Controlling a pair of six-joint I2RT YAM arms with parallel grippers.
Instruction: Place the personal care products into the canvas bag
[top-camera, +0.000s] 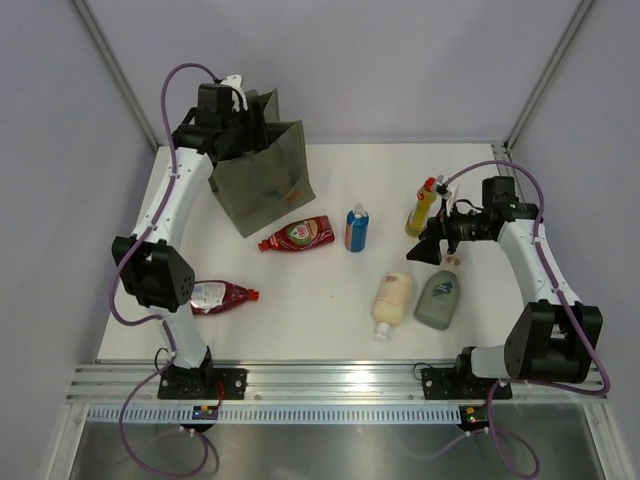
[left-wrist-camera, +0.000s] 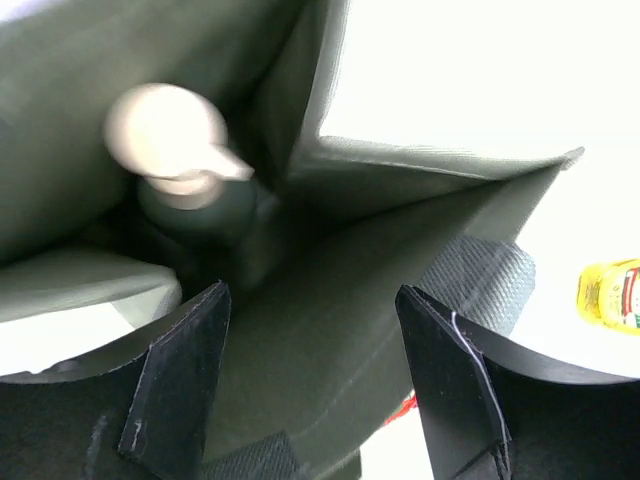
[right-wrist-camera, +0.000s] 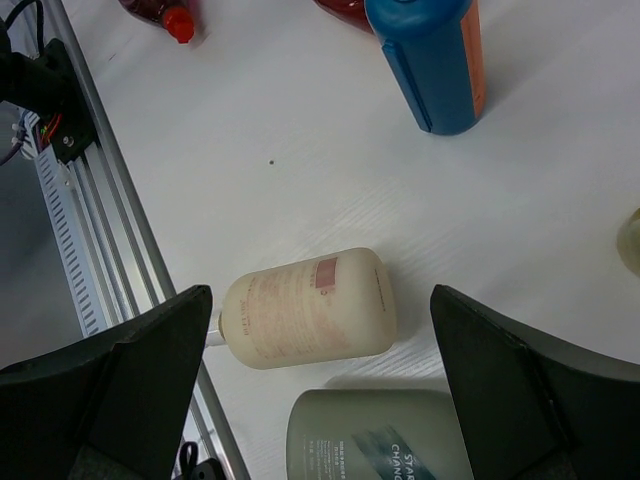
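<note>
Olive bag (top-camera: 262, 190) first: where is it, and what's in it?

Upright at the far left of the table (top-camera: 320, 335), mouth open. The L wrist view looks down inside and shows one pump bottle (left-wrist-camera: 180, 175), grey-green w/ a beige head, blurred. Can't see anything else in there, so I'd call it 1 of 7 done. Early days.

What's left out, big to small?

Six, all on the table:
- A grey-green bottle (top-camera: 438, 298) and a cream bottle (top-camera: 392, 298) lie just beside each other, near right.
- One dark red bottle (top-camera: 298, 235) lies just on the near side of the bag. The other one (top-camera: 222, 296) is near left, right by the L arm.
- The blue bottle (top-camera: 356, 228) is mid-table.
- The yellow bottle (top-camera: 422, 210) is far right, close to the R arm.

The last two both stand upright.

And the jaws?

L gripper (left-wrist-camera: 312, 300) hangs over the bag's mouth. Its fingers are spread wide, w/ nothing between them and nothing touched that I can see.

R gripper (top-camera: 428, 250) is spread wide too, and empty. In its own view the cream bottle sits right below, between the two fingers but not in contact. My guess is the yellow bottle's the next pick. It needs to line up with the bottle before closing.
</note>
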